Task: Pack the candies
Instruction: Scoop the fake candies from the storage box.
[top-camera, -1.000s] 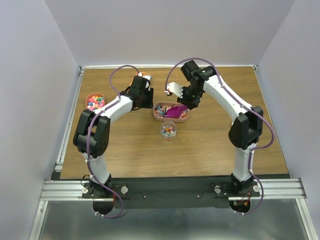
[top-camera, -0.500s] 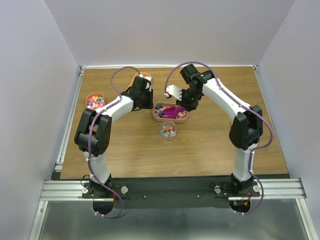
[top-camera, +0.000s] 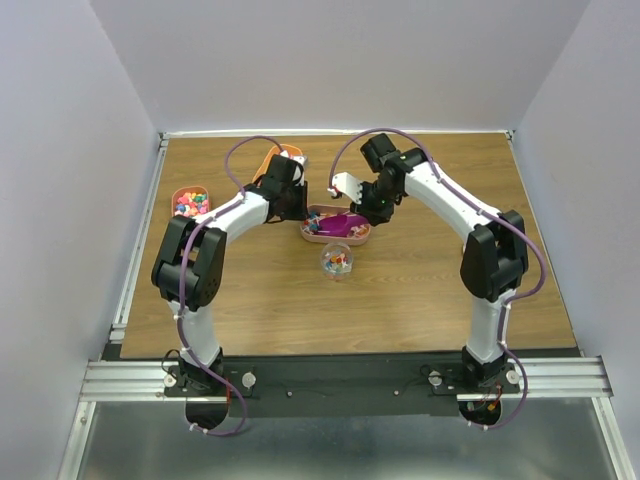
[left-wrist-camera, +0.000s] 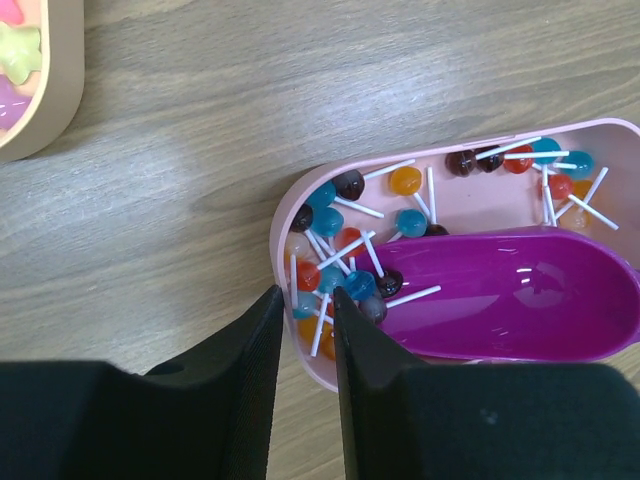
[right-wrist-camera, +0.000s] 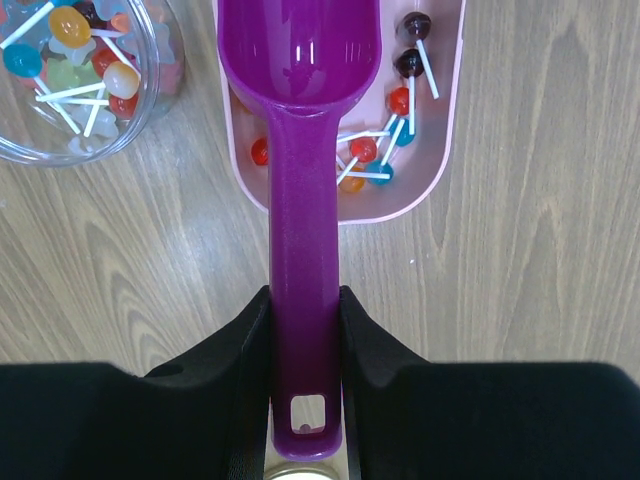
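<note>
The candies (left-wrist-camera: 340, 265) are small multicoloured lollipops on white sticks, lying in an oblong pink tray (top-camera: 306, 231) at mid table. My left gripper (left-wrist-camera: 306, 300) straddles the tray's near-left rim (left-wrist-camera: 277, 230), its jaws closed narrowly on it. My right gripper (right-wrist-camera: 305, 300) is shut on the handle of the magenta scoop (right-wrist-camera: 300, 60). The scoop's bowl lies in the tray (right-wrist-camera: 445, 120) among the candies (right-wrist-camera: 375, 150) and looks empty. A clear round bowl (top-camera: 337, 262) in front of the tray holds more candies (right-wrist-camera: 70, 50).
A second peach tray (top-camera: 190, 202) with coloured sweets sits at the left; its edge shows in the left wrist view (left-wrist-camera: 55, 80). An orange tray (top-camera: 272, 158) lies behind the left arm. The clear bowl's rim (right-wrist-camera: 150, 100) is close to the scoop's front side.
My right gripper has moved a little left and down with the scoop, which now lies lower in the tray. The tray has shifted slightly left. The left arm has barely moved.
</note>
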